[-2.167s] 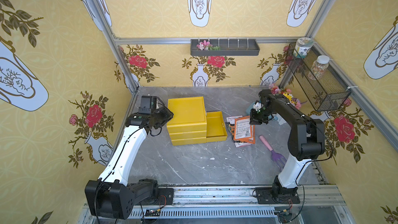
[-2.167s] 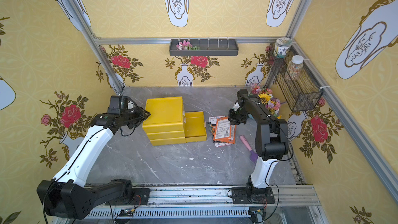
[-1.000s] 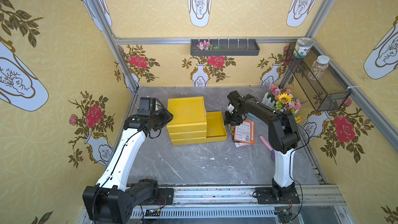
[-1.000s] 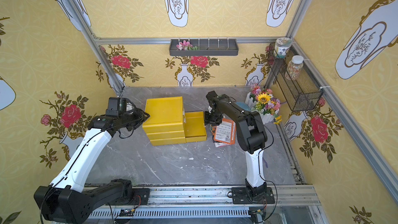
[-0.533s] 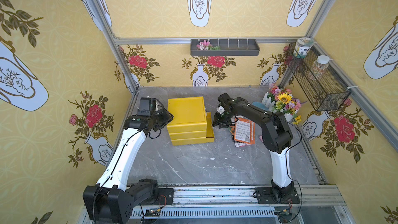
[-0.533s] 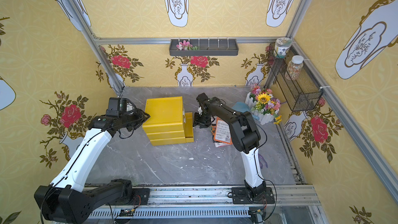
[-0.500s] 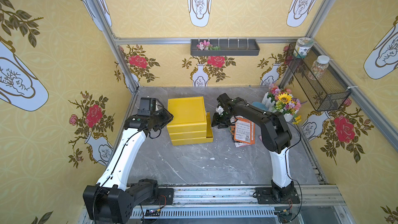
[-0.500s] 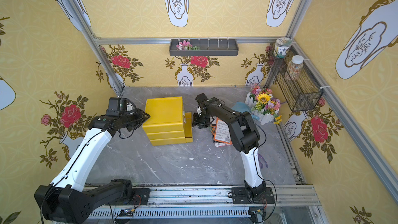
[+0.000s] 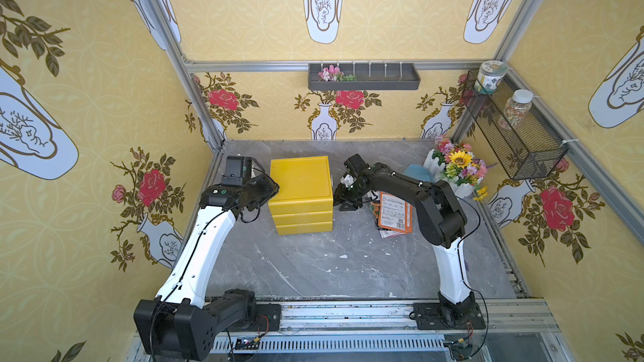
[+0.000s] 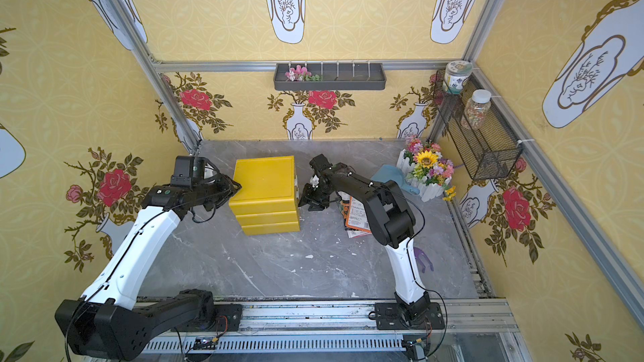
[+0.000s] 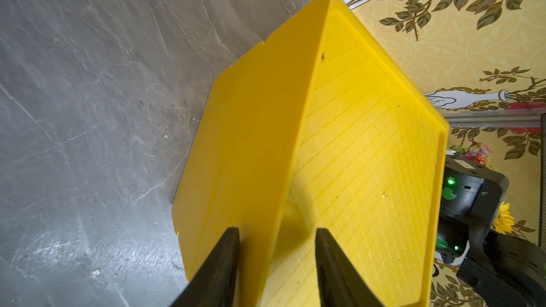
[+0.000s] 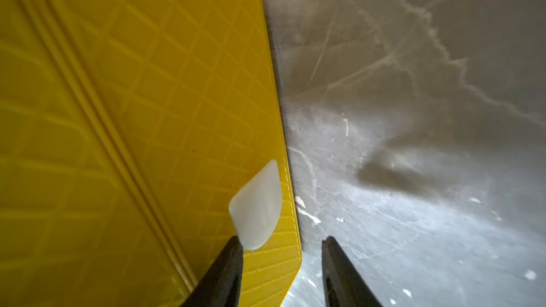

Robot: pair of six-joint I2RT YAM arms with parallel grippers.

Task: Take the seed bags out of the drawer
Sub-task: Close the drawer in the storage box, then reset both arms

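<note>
In both top views the yellow plastic chest (image 9: pixel 301 182) (image 10: pixel 265 179) no longer stands open. Flat, glossy seed bags (image 9: pixel 393 210) lie on the grey marbled desk (image 9: pixel 313 266), so unloading looks finished.

Left wrist view: left tool (image 11: pixel 276 231) narrow, pinching the chest's ribbed corner.

Right wrist view: right tool (image 12: pixel 280 240) half wide and empty, against the gridded drawer front (image 12: pixel 147 113) by its white tab (image 12: pixel 257 205).

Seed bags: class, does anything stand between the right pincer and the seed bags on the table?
Nothing visible does. The seed bags lie on the table just behind the right pincer, which faces the yellow drawer unit. Only the right arm itself crosses above them.
</note>
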